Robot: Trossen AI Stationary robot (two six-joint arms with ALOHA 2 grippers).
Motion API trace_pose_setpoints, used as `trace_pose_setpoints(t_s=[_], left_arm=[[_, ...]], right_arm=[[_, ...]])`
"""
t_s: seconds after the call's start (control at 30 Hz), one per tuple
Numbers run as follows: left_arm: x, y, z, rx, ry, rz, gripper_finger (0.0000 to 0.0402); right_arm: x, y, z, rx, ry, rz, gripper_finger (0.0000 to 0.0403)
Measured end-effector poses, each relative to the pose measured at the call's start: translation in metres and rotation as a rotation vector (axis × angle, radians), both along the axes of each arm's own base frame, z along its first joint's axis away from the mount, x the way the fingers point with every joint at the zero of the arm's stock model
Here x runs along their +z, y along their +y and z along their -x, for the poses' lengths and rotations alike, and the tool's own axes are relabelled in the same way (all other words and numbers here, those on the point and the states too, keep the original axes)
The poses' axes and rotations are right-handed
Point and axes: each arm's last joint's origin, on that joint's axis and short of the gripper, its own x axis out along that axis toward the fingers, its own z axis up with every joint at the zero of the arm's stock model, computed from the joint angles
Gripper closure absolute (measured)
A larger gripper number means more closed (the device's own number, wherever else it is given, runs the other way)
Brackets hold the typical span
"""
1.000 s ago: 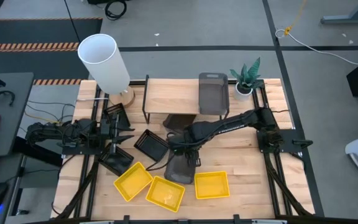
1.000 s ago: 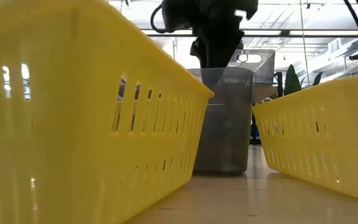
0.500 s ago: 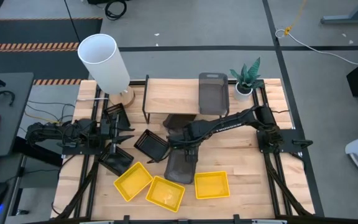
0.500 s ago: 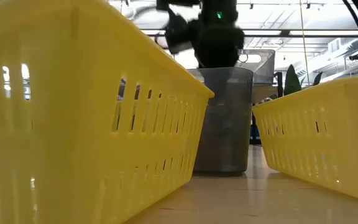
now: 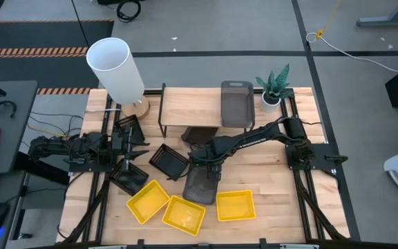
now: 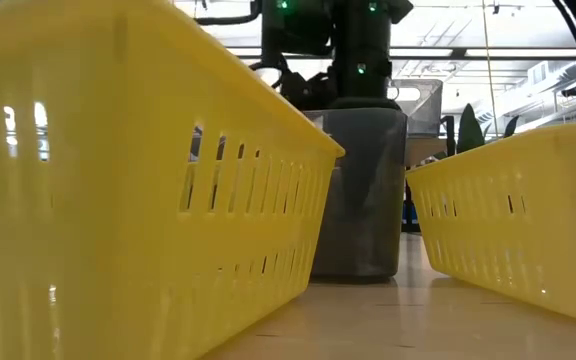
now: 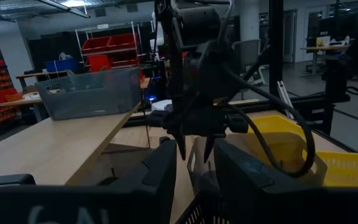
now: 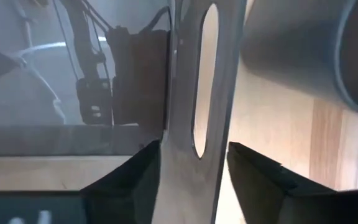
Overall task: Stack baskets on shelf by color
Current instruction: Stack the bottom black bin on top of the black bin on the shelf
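Between the open jaws, translucent dark grey basket (image 8: 191, 124) rim, seemingly slotted

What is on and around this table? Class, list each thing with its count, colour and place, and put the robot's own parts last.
Yellow baskets: three, yellow, row at the table's front edge.
Grey baskets: three, dark grey; one on the shelf, one under it, one by the yellow row.
Black baskets: several, black, left-centre.
Shelf: one, light wood, back centre.
Lamp: one, white, back left.
Plant: one, green, back right.
Left gripper: waiting at left.
Right gripper: astride the front grey basket's rim.
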Motion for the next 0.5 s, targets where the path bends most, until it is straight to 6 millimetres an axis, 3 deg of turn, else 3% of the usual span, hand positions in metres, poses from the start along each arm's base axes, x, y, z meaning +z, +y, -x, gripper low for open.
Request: trace_pose_setpoints(t_s=[0.4, 0.5], left_arm=[[0.0, 0.0, 0.0, 0.0, 0.0, 0.0, 0.0287], [0.0, 0.0, 0.0, 0.0, 0.0, 0.0, 0.0287]], right_arm=[[-0.0081, 0.0001, 0.0023, 0.049, 0.009, -0.008, 0.0383], [-0.0074, 0.0007, 0.0031, 0.069, 0.021, -0.041, 0.0392]])
